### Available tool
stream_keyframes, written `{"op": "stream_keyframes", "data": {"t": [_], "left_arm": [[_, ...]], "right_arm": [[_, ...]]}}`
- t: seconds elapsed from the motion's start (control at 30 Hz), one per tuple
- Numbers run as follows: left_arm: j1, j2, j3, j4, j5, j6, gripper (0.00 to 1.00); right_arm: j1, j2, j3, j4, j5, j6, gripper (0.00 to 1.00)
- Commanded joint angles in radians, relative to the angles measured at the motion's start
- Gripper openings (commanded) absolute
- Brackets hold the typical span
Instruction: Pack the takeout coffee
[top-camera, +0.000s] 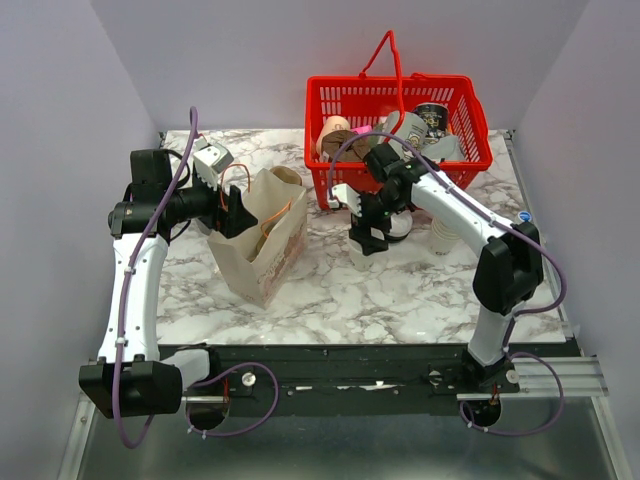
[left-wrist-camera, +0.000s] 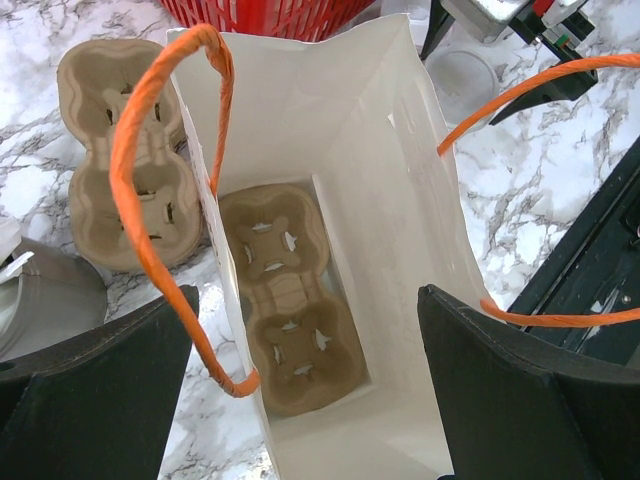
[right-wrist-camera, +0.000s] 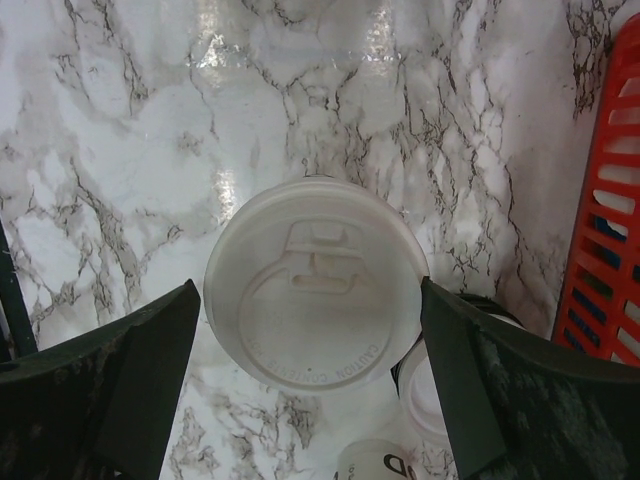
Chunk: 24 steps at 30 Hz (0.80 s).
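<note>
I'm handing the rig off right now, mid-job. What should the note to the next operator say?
Left gripper: open, over the mouth of the brown paper bag with orange handles, gripping nothing.
Right gripper: open, lined up over the small white paper cup with the round white plastic lid, a finger on either side, not closed on it.
The cup stands on the marble table, right of the bag, near the red plastic basket.
Done: the bag stands open, with a pulp cup carrier flat at its bottom.
Left: grip the cup, lift it, and set it into the carrier.
</note>
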Motion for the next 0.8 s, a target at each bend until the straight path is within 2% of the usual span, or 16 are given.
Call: {"op": "stream_keyframes", "data": {"t": [0.0, 0.37, 0.7, 0.77], "left_arm": [[0.009, -0.009, -0.012, 0.014, 0.027, -0.012, 0.99], [0.01, -0.004, -0.009, 0.017, 0.028, -0.017, 0.99], [0.01, -0.003, -0.012, 0.022, 0.034, -0.02, 0.99], [0.012, -0.003, -0.011, 0.022, 0.036, -0.02, 0.99]], "right_arm": [[-0.006, -0.038, -0.034, 0.052, 0.034, 0.014, 0.98], [-0.004, -0.018, -0.022, 0.027, 0.026, 0.022, 0.89], [-0.003, 0.001, -0.011, 0.075, 0.112, 0.135, 0.88], [-0.003, -0.001, -0.013, 0.076, 0.113, 0.14, 0.84]]}}
